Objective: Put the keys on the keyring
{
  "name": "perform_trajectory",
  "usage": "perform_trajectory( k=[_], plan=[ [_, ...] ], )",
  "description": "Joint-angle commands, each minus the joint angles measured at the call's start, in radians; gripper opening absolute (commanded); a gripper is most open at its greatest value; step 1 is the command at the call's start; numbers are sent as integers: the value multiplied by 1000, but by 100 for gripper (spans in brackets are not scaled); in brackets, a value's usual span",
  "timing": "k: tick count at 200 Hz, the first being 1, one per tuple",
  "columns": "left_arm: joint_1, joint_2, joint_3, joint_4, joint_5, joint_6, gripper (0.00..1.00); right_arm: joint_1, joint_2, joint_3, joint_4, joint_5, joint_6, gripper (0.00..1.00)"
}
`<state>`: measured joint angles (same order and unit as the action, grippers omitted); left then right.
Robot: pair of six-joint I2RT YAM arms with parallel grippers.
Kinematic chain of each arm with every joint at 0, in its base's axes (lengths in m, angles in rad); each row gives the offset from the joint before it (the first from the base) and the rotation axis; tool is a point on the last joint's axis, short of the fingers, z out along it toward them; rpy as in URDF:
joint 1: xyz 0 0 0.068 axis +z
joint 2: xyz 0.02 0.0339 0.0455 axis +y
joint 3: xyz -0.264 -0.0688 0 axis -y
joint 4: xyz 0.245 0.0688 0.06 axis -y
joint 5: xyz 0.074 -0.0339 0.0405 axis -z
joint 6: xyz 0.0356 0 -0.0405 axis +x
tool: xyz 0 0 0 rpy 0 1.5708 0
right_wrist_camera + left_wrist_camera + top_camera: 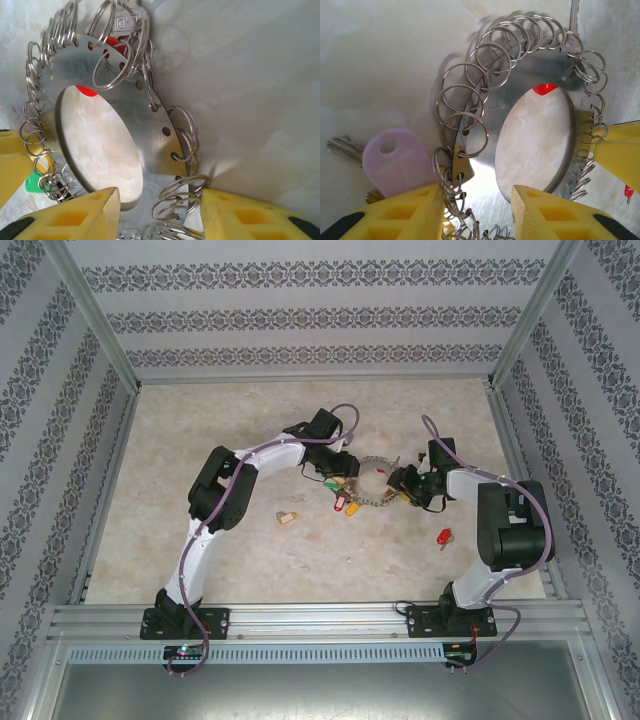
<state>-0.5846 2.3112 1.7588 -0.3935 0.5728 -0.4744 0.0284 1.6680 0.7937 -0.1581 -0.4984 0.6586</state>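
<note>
**Top view:** my left gripper [348,466] and right gripper [404,481] meet at the keyring [375,497]. A tan key [288,518] and a red key [445,536] lie loose, well apart from it, evidently unthreaded.

**Left wrist:** my fingers [395,212] straddle its rim, and a purple-tagged key [395,160] seemingly hangs there.

**Right wrist:** my fingers [250,215] likewise straddle the rim. Neither gripper is clamped; I cannot tell whether either is closing.

The overhead view is bright and evenly lit, with soft, faint shadows. In both wrist views the keyring [487,135] shines with patchy glare and throws a grey shadow on the pale table [380,65]; the bottom of each frame is blurred
</note>
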Motion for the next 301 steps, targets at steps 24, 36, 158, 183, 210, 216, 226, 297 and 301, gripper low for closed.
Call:
perform_trajectory(
  k=[24, 36, 158, 183, 210, 216, 226, 297, 301],
  plan=[
    [-17, 22, 25, -76, -9, 21, 38, 28, 4, -41, 153, -39, 51, 45],
    [-17, 17, 22, -76, -11, 22, 36, 28, 3, -51, 190, -64, 59, 45],
    [-16, -20, -26, -39, -45, 4, 28, -34, 24, -114, 451, -191, 43, 31],
    [-15, -48, -51, -21, -60, -3, 28, -54, 23, -106, 450, -221, 13, 21],
    [-13, -84, -70, -13, -102, -5, 29, -85, 9, -108, 451, -253, 7, 10],
    [-11, -96, -81, -3, -111, -6, 30, -89, 2, -107, 448, -265, 2, 5],
    [-8, -119, -102, 14, -125, -13, 33, -91, -10, -103, 443, -286, -4, 3],
    [79, -538, -438, 251, -223, -93, 76, -92, -247, -64, 428, -480, 64, 2],
    [91, -560, -452, 263, -208, -97, 78, -91, -261, -58, 428, -494, 69, 2]
  ],
)
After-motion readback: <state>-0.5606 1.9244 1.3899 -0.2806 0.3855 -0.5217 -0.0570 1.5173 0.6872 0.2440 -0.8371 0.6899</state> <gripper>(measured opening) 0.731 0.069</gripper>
